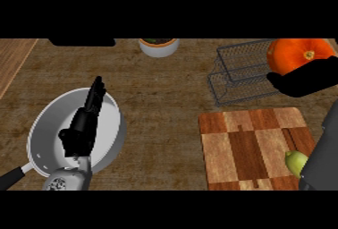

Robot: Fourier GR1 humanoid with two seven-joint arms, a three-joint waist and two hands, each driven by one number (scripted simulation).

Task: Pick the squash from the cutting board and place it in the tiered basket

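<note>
The orange squash (298,53) is up at the far right, over the right end of the black wire tiered basket (241,74). My right hand (305,79) is curled against its lower side and holds it; the grey forearm runs down the right edge. The wooden cutting board (254,150) lies below the basket, with no squash on it. My left hand (84,123) hangs over the pan at the left, fingers straight and pointing away, holding nothing.
A white frying pan (46,127) with a dark handle lies at the left under my left hand. A green fruit (296,161) sits at the board's right edge. A white pot with a plant (158,46) stands at the back.
</note>
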